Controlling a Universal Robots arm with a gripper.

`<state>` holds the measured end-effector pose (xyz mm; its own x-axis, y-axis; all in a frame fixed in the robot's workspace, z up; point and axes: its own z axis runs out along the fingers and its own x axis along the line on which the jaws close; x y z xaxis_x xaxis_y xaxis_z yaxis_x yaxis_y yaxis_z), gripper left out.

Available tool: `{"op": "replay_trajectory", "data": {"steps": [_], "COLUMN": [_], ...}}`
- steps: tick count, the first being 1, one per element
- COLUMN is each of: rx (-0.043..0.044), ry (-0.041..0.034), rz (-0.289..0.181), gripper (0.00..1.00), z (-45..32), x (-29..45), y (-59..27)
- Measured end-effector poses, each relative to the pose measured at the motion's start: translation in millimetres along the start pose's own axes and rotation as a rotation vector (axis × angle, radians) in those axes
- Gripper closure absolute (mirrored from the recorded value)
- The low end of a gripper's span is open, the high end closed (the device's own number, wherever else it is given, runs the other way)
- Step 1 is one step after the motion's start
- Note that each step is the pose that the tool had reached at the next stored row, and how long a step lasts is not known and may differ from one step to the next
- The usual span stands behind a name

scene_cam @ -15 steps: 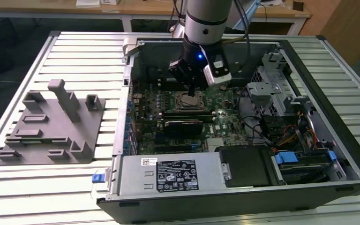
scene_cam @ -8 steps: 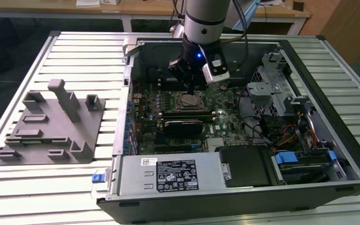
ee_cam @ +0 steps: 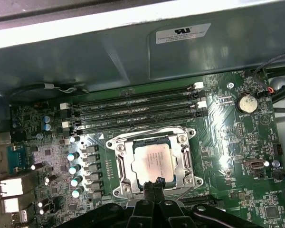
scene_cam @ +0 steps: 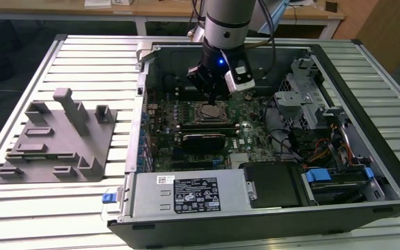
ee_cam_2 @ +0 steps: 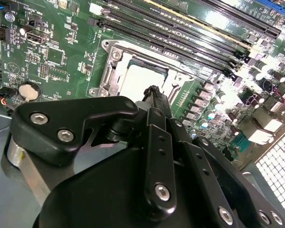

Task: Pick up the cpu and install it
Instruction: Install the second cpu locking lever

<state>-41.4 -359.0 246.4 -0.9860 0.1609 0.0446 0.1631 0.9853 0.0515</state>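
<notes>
While the black two-fingered gripper (scene_cam: 212,92) is hung just above the open computer case (scene_cam: 366,172), the small pale silvery square cpu (ee_cam: 153,163) is seen in both wrist views lying flat inside the square metal-framed socket (ee_cam: 154,161). Its fingertips (ee_cam: 153,183) are pressed together, empty, over the cpu's edge. A grey plastic tray (scene_cam: 54,140) is seen in the exterior view, on the slatted table (scene_cam: 19,208).

**Where my three cameras look**

The exterior view looks down from high and well back on the table (scene_cam: 26,208) and the open case (scene_cam: 270,208). My two wrist views sit close above the board, facing steeply down from differing sides. All three share the socket (scene_cam: 210,111) (ee_cam_2: 133,76) (ee_cam: 152,161).
</notes>
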Motion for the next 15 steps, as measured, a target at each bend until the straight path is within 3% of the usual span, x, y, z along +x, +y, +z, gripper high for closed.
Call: {"op": "replay_trajectory", "data": {"steps": [7,15], "rx": [-0.0008,-0.0030], "ry": [0.0005,0.0014], "rz": [0.000,0.000], "gripper": [0.89,0.89], "z": [0.1,-0.5], "x": [-0.1,-5.6], "y": [-0.2,-9.1]}}
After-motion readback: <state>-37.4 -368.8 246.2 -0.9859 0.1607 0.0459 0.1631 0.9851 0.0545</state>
